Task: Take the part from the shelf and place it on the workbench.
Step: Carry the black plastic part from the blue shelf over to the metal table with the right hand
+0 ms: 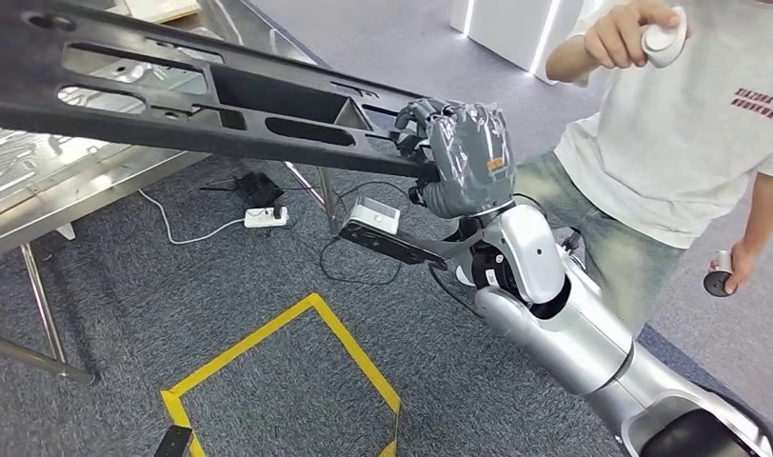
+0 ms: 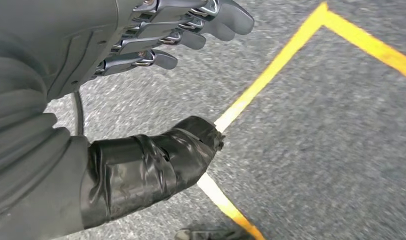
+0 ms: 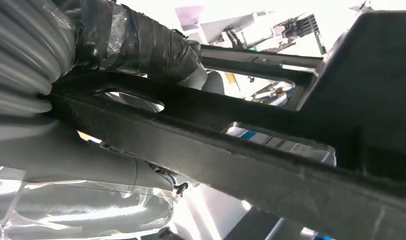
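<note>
Gripping one end of the long black part [image 1: 202, 105], the right hand [image 1: 464, 157] holds it out over the metal workbench [image 1: 88, 181]. Stiff and slotted, it likely levers hard, so a mid-span hold would steady it. The left hand [image 2: 156, 35] hangs empty, fingers apart.

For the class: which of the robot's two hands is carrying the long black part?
The right hand: it grips the black part at its end. The left hand holds nothing, above the floor.
</note>
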Action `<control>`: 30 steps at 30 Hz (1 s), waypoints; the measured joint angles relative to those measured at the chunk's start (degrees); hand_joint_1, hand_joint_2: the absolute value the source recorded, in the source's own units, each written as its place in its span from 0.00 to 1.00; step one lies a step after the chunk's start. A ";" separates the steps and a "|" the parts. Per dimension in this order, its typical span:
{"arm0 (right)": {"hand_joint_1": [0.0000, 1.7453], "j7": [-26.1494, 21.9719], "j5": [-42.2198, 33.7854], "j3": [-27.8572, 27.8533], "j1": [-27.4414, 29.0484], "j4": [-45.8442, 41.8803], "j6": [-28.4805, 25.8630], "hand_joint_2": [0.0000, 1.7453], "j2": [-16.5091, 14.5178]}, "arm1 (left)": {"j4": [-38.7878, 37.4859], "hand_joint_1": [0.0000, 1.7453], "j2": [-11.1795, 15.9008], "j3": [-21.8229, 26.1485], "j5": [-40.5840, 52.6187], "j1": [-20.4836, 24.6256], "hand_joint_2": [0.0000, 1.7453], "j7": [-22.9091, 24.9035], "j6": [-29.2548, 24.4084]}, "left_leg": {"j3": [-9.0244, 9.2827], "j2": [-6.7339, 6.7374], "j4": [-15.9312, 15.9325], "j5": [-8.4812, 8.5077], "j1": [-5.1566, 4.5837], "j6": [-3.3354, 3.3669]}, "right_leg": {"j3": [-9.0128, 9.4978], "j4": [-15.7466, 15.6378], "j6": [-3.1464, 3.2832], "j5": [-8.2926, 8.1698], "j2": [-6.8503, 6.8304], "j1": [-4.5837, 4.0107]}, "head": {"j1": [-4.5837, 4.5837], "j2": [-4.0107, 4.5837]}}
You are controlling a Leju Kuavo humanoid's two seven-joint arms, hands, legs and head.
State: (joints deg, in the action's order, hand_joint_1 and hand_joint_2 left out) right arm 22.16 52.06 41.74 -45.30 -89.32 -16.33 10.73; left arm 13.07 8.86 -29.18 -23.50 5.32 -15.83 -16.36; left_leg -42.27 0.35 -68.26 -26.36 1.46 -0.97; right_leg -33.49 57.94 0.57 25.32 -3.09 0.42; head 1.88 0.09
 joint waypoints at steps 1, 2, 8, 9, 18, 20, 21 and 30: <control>1.00 0.15 -0.02 -0.08 0.08 -0.26 0.01 1.00 0.18 | 0.00 0.00 -0.02 0.00 0.01 0.06 1.00 0.07 -0.05 | 2.10 1.06 3.75 1.24 -0.16 -0.04 | -0.03 0.21 -0.34 0.25 -0.52 -0.11 | 0.02 0.00; 1.00 0.27 -0.07 -0.24 0.12 -0.56 0.06 1.00 0.46 | 0.01 0.00 -0.04 0.00 0.02 0.16 1.00 0.11 -0.12 | 3.65 1.77 6.62 2.04 -0.30 0.22 | -0.06 0.46 -0.71 0.53 -0.98 -0.22 | -0.02 0.00; 1.00 1.34 -0.76 -1.69 0.39 -2.74 1.50 1.00 2.96 | 0.00 0.00 -0.20 0.00 -0.07 -0.13 1.00 0.06 -0.69 | 4.93 0.01 8.81 2.00 -0.68 2.79 | -0.32 2.86 -2.57 2.93 -0.88 -0.08 | -0.44 -0.01; 1.00 1.51 -0.84 -1.98 0.48 -3.03 1.70 1.00 3.47 | 0.00 0.00 -0.20 0.00 -0.11 -0.08 1.00 0.02 -0.74 | 5.03 -0.44 8.86 2.02 -0.66 3.12 | -1.53 5.53 -2.71 4.43 0.35 0.03 | -0.55 -0.01; 1.00 2.14 -0.75 -3.74 1.91 -4.71 2.98 1.00 6.62 | 0.01 0.00 -0.38 0.00 -0.98 0.12 1.00 0.35 -0.78 | 5.22 -6.43 8.76 1.97 -1.05 3.50 | -2.27 2.62 -0.72 -0.16 6.70 -0.56 | -0.71 0.00; 1.00 2.34 -0.54 -3.94 1.96 -5.15 3.32 1.00 6.86 | 0.01 0.00 -0.39 0.01 -1.20 0.02 1.00 0.72 -0.78 | 4.98 -7.62 8.89 2.12 -0.86 2.91 | -1.34 1.04 -0.45 -0.25 6.86 -0.70 | -0.76 0.00; 1.00 2.45 -0.45 -3.98 2.01 -5.37 3.48 1.00 6.91 | 0.00 0.00 -0.34 0.01 -1.25 -0.10 1.00 0.81 -0.78 | 4.90 -8.04 9.01 2.18 -0.80 2.59 | -1.12 0.75 -0.30 -0.37 6.18 -0.64 | -0.79 0.00; 1.00 3.06 0.20 -4.46 2.93 -6.18 3.82 1.00 7.00 | 0.00 0.00 0.21 0.04 -1.67 -0.08 1.00 1.44 -0.75 | -0.71 -0.42 -2.43 -2.10 -0.28 0.11 | 0.06 -0.42 0.21 -0.22 -0.03 -0.20 | -0.63 -0.01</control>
State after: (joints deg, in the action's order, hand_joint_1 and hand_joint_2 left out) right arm 25.22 52.26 37.28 -42.37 -95.50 -12.51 17.73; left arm 13.07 9.08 -29.14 -25.17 5.24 -14.39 -17.11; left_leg -42.98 -0.07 -70.69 -28.46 1.18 -0.85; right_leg -33.43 57.52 0.78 25.10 -3.12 0.21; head 1.25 0.09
